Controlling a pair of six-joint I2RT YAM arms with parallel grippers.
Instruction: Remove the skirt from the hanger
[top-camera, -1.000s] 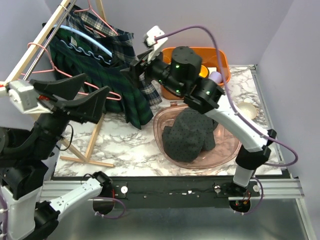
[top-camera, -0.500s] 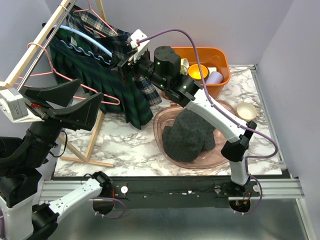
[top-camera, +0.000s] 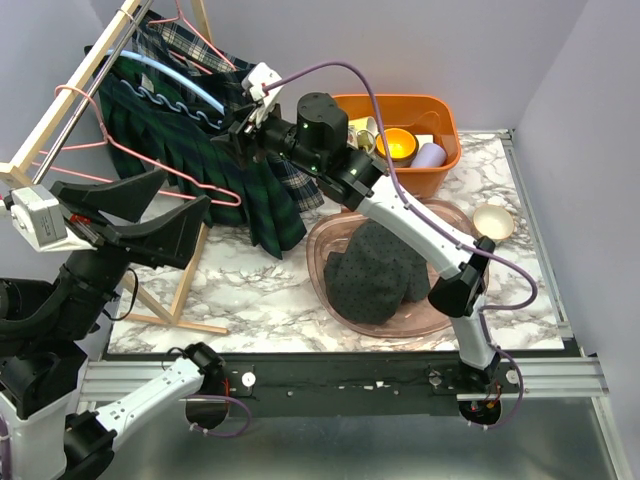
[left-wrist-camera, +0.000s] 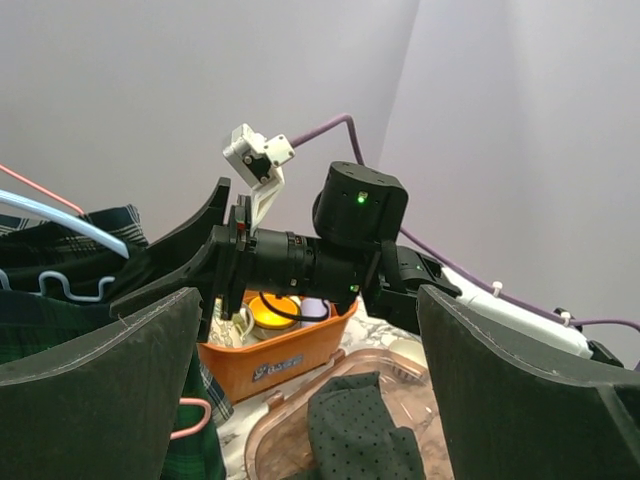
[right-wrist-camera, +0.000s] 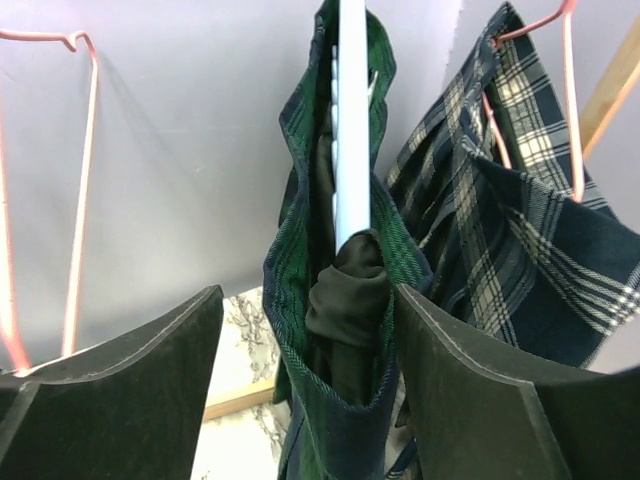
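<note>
A dark green plaid skirt (top-camera: 235, 185) hangs from a light blue hanger (top-camera: 185, 85) on the wooden rack (top-camera: 70, 90) at the back left. My right gripper (top-camera: 238, 135) reaches across to the skirt's near end. In the right wrist view the skirt's waistband (right-wrist-camera: 340, 300) and the hanger's end (right-wrist-camera: 352, 120) lie between that gripper's (right-wrist-camera: 310, 370) open jaws; the right fingertip (right-wrist-camera: 480, 380) is against the fabric. My left gripper (top-camera: 165, 215) stands open below the rack, beside an empty pink hanger (top-camera: 170, 180), with nothing between its fingers (left-wrist-camera: 90, 390).
A second, lighter plaid skirt (right-wrist-camera: 540, 240) hangs on a pink hanger just behind. A pink tray (top-camera: 320, 270) holding dark dotted cloth (top-camera: 375, 270) sits mid-table, an orange bin (top-camera: 445, 150) with cups behind it, a small bowl (top-camera: 493, 220) to the right.
My right arm has moved slightly left at the skirt's end, and its jaws now straddle the waistband. The left gripper has sunk slightly.
</note>
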